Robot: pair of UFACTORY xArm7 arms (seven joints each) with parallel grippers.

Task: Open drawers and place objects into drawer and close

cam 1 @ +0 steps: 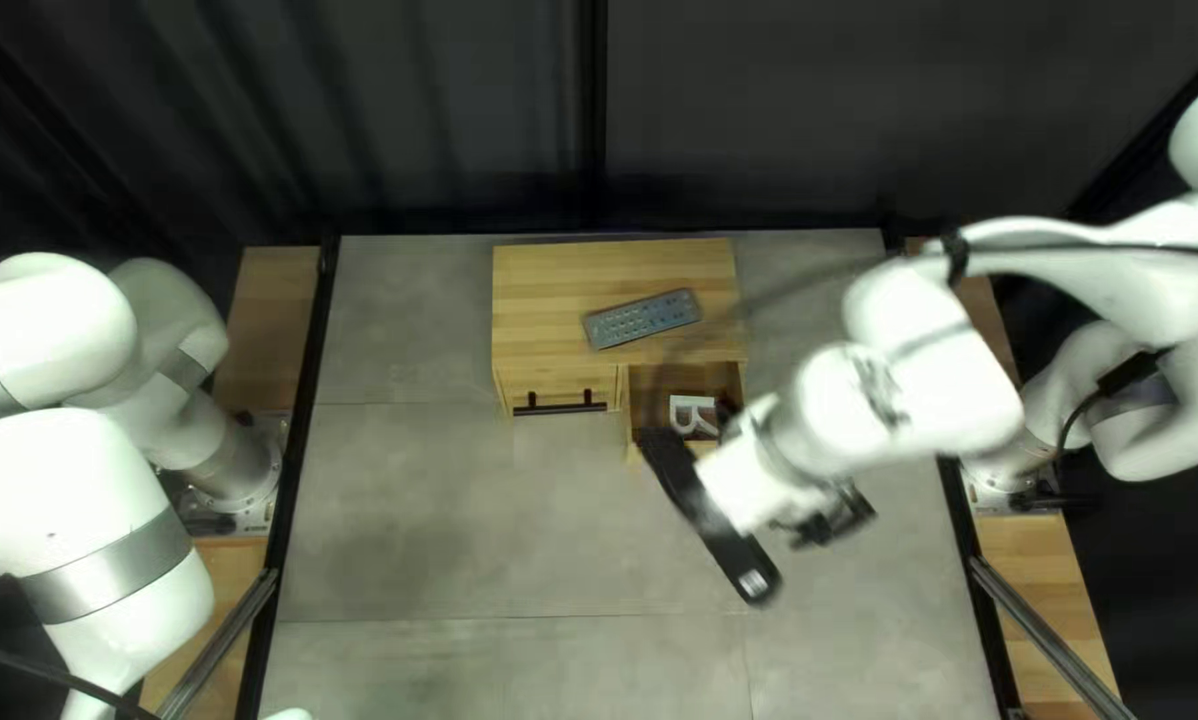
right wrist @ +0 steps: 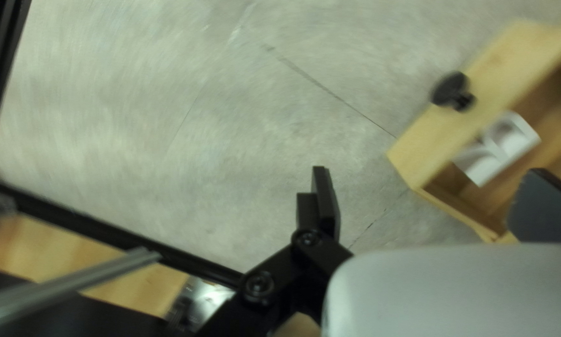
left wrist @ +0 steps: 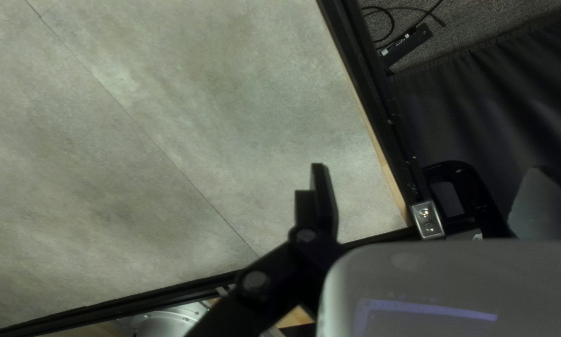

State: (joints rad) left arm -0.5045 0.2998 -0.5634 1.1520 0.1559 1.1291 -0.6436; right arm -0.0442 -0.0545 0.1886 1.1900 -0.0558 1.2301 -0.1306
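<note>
Right claw (cam 1: 832, 518) wide, white letter (right wrist: 508, 146) ahead of 1 finger (right wrist: 542, 209), inside the open drawer (right wrist: 439, 140).

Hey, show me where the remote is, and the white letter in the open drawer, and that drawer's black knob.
Remote (cam 1: 643, 319): top left view, middle of its buttoned face.
White letter (right wrist: 496, 151): right wrist view, middle of its body.
Black knob (right wrist: 448, 90): right wrist view, its rounded head.
</note>
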